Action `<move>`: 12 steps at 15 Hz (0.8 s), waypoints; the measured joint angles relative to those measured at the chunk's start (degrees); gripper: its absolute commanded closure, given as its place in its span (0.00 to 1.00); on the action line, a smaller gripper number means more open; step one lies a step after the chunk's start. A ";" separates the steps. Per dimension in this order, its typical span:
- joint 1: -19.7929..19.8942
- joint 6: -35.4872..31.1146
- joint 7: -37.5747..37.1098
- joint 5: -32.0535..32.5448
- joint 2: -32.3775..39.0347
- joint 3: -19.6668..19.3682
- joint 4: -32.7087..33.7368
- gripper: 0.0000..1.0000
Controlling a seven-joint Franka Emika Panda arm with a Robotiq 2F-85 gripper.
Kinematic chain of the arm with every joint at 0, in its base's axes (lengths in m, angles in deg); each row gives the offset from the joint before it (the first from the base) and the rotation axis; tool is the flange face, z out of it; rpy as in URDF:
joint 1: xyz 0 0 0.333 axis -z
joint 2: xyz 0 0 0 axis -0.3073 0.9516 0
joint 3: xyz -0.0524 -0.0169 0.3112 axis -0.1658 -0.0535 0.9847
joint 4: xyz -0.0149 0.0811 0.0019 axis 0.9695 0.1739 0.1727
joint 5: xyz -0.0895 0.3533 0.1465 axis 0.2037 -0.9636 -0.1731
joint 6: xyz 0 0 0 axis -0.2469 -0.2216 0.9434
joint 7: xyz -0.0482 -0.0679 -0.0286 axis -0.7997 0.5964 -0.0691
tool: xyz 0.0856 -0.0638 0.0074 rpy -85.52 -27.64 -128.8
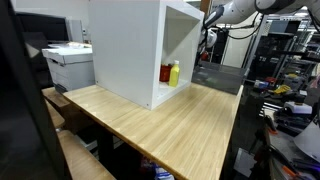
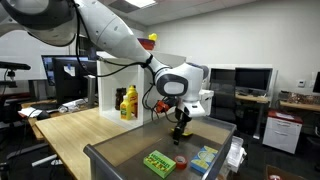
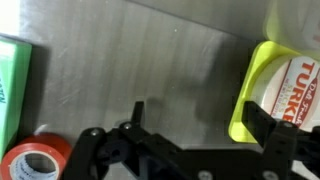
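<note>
Three things lie under the claw on the grey metal worktop. A green box is at the left edge of the wrist view and a red tape roll at the lower left. A yellow-rimmed packet lies at the right, and we can read only part of its print. We see the claw spread wide, its two fingers well apart with only bare metal between them, so it has hold of nothing.

The yellow-rimmed packet lies nearest, just beside one finger but not touching it. We judge it light, flat and rather soft, with a glossy skin that may slip. Lying flat, it offers little from above. The firmer yellow rim, pinched across the narrow width, looks to us the better hold.

The red tape roll sits near the other finger. We take it for light and stiff, with a hollow core, and a squeeze across its outer edge should hold. The green box looks like light, stiff card.
</note>
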 measured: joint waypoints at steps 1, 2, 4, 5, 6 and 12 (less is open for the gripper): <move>0.04 0.06 0.00 -0.10 -0.20 0.07 0.05 0.00; 0.09 0.16 0.00 -0.23 -0.44 0.15 0.17 0.00; 0.17 0.48 0.00 -0.74 -0.90 0.30 0.69 0.00; 0.20 0.58 0.00 -0.92 -1.03 0.37 0.92 0.00; 0.25 0.76 0.00 -1.10 -1.12 0.48 1.22 0.00; 0.54 1.58 0.00 -1.59 -1.40 1.33 3.06 0.00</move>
